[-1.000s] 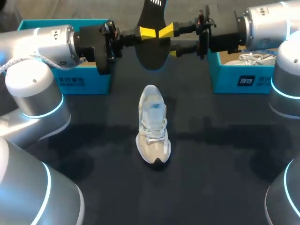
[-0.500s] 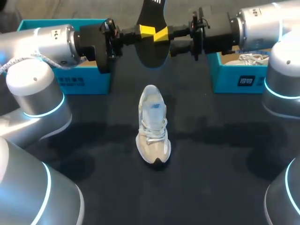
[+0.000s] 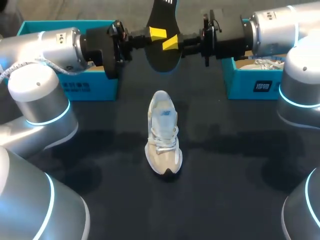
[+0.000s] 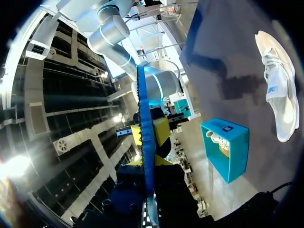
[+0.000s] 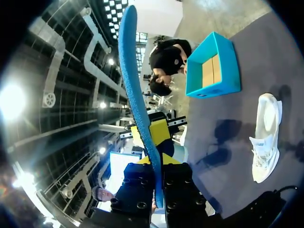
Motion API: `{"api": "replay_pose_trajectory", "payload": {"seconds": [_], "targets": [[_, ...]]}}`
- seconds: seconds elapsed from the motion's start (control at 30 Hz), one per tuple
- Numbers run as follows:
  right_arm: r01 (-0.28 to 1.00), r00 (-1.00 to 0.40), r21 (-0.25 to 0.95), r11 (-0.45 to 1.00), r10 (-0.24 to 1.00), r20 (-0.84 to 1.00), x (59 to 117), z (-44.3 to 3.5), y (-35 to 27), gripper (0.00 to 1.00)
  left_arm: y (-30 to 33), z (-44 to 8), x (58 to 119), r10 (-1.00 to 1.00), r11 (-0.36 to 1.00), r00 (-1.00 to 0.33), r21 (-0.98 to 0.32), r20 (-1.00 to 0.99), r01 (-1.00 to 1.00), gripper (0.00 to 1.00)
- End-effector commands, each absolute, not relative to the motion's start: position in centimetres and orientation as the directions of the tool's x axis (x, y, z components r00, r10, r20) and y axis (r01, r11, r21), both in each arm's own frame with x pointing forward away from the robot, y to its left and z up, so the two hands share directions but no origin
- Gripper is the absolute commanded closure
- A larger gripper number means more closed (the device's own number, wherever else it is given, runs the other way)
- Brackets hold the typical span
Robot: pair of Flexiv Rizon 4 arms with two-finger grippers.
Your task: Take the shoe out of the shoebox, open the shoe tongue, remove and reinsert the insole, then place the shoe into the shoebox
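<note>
The dark surface (image 3: 240,165) is dimly lit from above — soft shadows are cast across it; glare is seen overhead.

- The table (image 3: 225,175) has a dark, matte top.
- A pale shoe (image 3: 163,132) stands upright on its sole near the table's middle, lengthwise toward the far edge, with its laces on the half nearer the robot.
- The left shoebox (image 3: 97,89), teal, sits at the far left, partly hidden.
- The right shoebox (image 3: 250,85), also teal, sits at the far right, well apart from the shoe.
</note>
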State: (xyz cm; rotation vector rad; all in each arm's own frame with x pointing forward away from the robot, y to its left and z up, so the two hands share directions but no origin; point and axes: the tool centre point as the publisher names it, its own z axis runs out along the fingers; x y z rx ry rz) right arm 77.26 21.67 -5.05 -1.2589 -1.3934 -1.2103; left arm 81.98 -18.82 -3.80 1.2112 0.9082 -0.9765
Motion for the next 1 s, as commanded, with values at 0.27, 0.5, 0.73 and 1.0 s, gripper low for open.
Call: {"api": "replay_pose_trajectory", "payload": {"seconds": [0.27, 0.5, 0.73, 1.0], "targets": [[0.994, -0.108, 0.108, 0.005, 0.151, 0.983, 77.5, -5.2, 21.5, 1.0, -16.8, -3.8, 82.0, -0.061, 0.042, 0.337, 0.335, -0.94, 0.941, 0.0], [0.994, -0.109, 0.11, 0.006, 0.155, 0.982, 77.6, -5.2, 21.5, 1.0, -14.9, -4.3, 82.0, -0.031, -0.024, 0.344, 0.345, -0.939, 0.938, 0.0], [0.994, -0.107, 0.107, 0.008, 0.158, 0.982, 77.7, -5.3, 21.6, 1.0, -12.6, -4.8, 82.1, 0.021, -0.101, 0.347, 0.343, -0.938, 0.934, 0.0], [0.995, -0.103, 0.104, 0.004, 0.166, 0.981, 77.6, -5.3, 21.4, 1.0, -9.9, -5.4, 81.9, 0.051, -0.241, 0.274, 0.254, -0.96, 0.937, 0.0]]}}
